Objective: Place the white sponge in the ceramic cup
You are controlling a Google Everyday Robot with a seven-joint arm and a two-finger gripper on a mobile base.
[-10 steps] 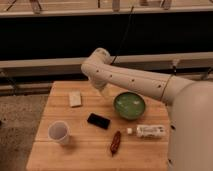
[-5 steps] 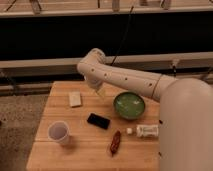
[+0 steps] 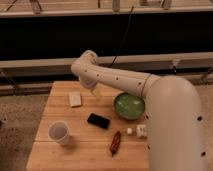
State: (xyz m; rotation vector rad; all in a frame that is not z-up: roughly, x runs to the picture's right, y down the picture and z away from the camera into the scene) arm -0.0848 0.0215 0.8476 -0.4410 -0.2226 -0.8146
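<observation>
You have not started the real work of this task. The white sponge (image 3: 75, 99) lies flat on the wooden table (image 3: 85, 152) in the upper left part of the tabletop, untouched and with nothing gripping it. The ceramic cup (image 3: 60, 133) stands upright near the lower left of the table, well apart from the sponge, and nothing shows inside it from this angle.

The gripper (image 3: 95, 91) hangs just to the right of the sponge at centre frame, under the bend of the white arm (image 3: 120, 80). It appears to sit above the table rather than on it. You cannot tell from here whether it is released or clenched, but it is not holding the sponge.

By my judgement everything is left to do: reach the sponge, grasp it, carry it down-left to the cup and drop it in. A black phone (image 3: 99, 120) lies just right of that path, and the green bowl (image 3: 129, 106) is farther right.
</observation>
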